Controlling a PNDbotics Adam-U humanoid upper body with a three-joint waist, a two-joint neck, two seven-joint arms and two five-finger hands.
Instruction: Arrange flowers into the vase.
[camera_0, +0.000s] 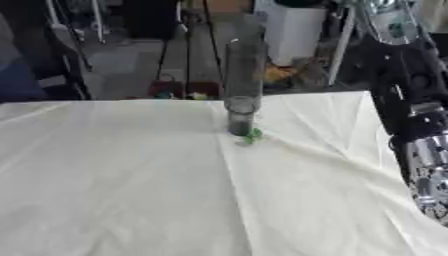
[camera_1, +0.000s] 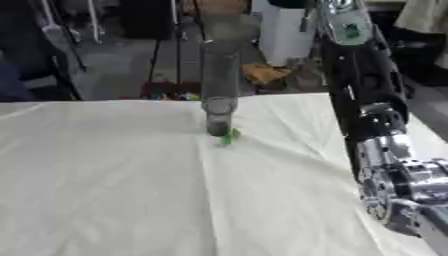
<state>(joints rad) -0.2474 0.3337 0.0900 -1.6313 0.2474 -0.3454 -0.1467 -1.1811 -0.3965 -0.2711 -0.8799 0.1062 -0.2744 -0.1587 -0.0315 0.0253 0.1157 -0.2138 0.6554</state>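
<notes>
A tall clear glass vase stands upright near the far middle of the table, on the white cloth. A small green bit, perhaps a leaf or stem end, lies on the cloth at the vase's base on its right. No flower heads show. My right arm, black with silver joints, goes up the right side of both views; its hand is cut off above the top edge. My left hand shows in neither view.
The white cloth is creased, with a fold running from the vase toward the near edge. Behind the table's far edge stand a white bin, dark stands and orange clutter on the floor.
</notes>
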